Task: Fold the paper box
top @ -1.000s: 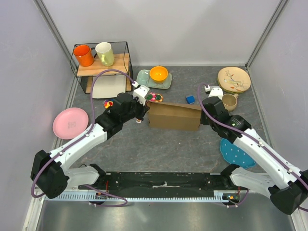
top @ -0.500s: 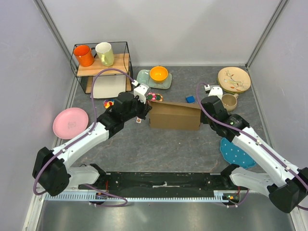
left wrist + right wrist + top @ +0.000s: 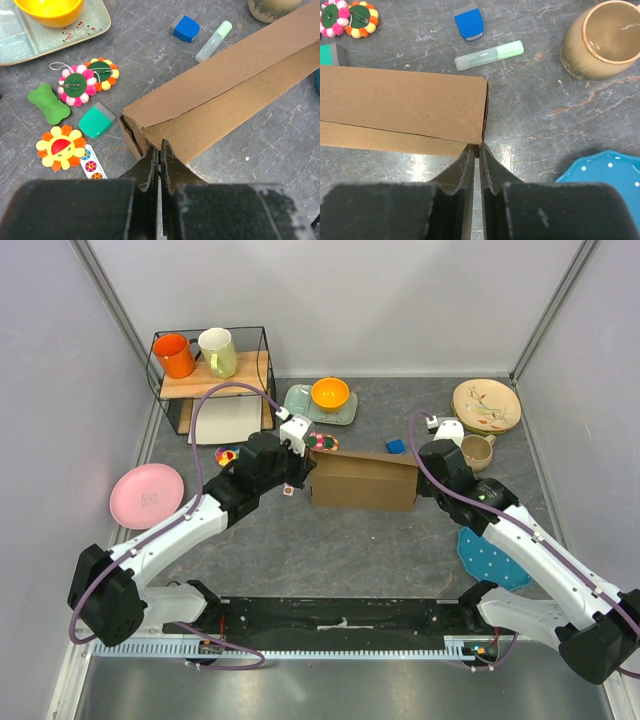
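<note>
Paper box [image 3: 363, 483] is held up above the middle of the table [image 3: 330, 560], its lid not fully shut, 1 gripper at each end.
Left gripper [image 3: 160, 145] is closed at its left end. Right gripper [image 3: 479, 147] is narrowed to a slit at the right front corner, and I cannot tell whether it pinches cardboard.

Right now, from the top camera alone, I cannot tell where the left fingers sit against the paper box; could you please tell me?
Observer: In the left wrist view the left fingers are shut, and their tips are at the near left corner of the paper box.
Operator: Thank you. And on the right side?
Observer: The right fingers point at the near right corner, at its lower edge. I cannot tell whether they pinch any cardboard.
Operator: Is anything tucked behind the box?
Observer: Yes, a pale green highlighter lies on the table close behind its far edge.
</note>
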`<state>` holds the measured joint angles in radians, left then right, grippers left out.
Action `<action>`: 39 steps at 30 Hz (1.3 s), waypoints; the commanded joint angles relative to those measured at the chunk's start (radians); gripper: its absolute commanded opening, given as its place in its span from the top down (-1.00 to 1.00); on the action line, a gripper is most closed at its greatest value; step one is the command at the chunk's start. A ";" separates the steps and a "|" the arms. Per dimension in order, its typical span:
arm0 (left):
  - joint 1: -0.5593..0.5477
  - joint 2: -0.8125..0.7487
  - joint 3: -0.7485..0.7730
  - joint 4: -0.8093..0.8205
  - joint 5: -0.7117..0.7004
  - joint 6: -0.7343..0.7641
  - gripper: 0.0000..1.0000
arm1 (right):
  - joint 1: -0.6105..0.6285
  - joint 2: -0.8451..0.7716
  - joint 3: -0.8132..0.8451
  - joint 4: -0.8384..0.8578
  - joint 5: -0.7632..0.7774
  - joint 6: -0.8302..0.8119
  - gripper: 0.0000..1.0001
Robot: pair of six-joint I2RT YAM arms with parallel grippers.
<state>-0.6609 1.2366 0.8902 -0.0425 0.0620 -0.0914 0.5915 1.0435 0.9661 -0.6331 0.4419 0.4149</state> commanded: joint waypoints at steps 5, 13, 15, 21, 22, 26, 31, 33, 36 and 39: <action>-0.032 0.012 -0.005 -0.154 0.029 0.024 0.96 | 0.010 -0.003 0.058 -0.031 -0.058 0.013 0.49; -0.032 0.034 0.021 -0.174 0.009 0.030 0.96 | 0.008 -0.020 0.117 -0.043 -0.017 0.007 0.40; -0.032 0.040 0.027 -0.177 0.007 0.030 0.97 | 0.010 -0.020 0.128 -0.045 -0.009 0.002 0.42; -0.032 0.044 0.027 -0.177 0.007 0.027 0.96 | 0.008 -0.005 0.106 -0.046 0.026 -0.004 0.56; -0.032 0.044 0.026 -0.178 0.009 0.028 0.96 | 0.008 -0.008 0.099 -0.046 0.030 -0.002 0.56; -0.032 0.047 0.023 -0.177 0.007 0.027 0.96 | 0.008 -0.016 0.085 -0.046 0.070 -0.008 0.56; -0.032 0.049 0.018 -0.175 0.006 0.025 0.96 | 0.005 -0.013 0.050 -0.047 0.097 -0.004 0.63; -0.032 0.049 0.018 -0.177 0.007 0.024 0.96 | 0.005 -0.014 0.034 -0.037 0.097 0.001 0.65; -0.032 0.049 0.016 -0.175 0.010 0.021 0.97 | 0.005 -0.014 0.014 -0.020 0.097 0.005 0.74; -0.032 0.049 0.012 -0.175 0.015 0.018 0.96 | 0.004 -0.014 0.000 -0.011 0.093 0.012 0.98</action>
<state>-0.6815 1.2503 0.9230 -0.0914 0.0364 -0.0849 0.5938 1.0397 0.9874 -0.6693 0.5014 0.4194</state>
